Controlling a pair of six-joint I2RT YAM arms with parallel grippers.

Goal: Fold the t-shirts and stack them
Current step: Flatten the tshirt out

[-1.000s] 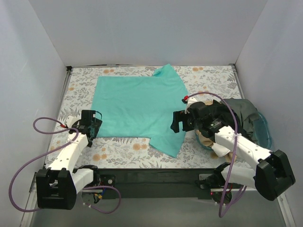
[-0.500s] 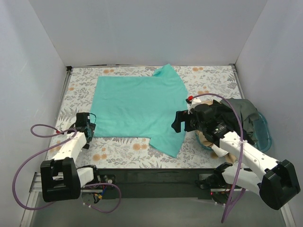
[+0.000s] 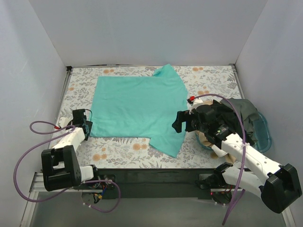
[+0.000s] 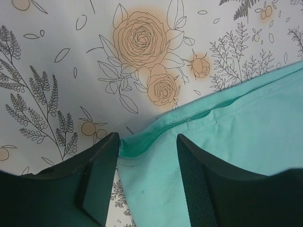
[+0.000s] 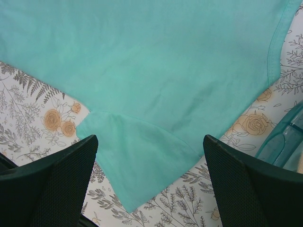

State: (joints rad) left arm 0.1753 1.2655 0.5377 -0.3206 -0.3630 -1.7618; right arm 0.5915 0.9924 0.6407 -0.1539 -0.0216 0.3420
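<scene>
Left gripper (image 4: 147,142) is open, the teal t-shirt (image 3: 137,106) corner between its jaws; right gripper (image 5: 150,142) is open above the sleeve (image 5: 137,175). Zero folds yet, other t-shirts (image 3: 239,111) heaped beside the right one.

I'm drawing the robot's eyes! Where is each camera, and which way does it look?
Top external: high behind the arms, looking down on the table, both arms and the teal shirt.
Left wrist: looks down past the left gripper at the shirt's corner.
Right wrist: looks down past the right gripper at the shirt's sleeve.
All three share the shirt.
</scene>
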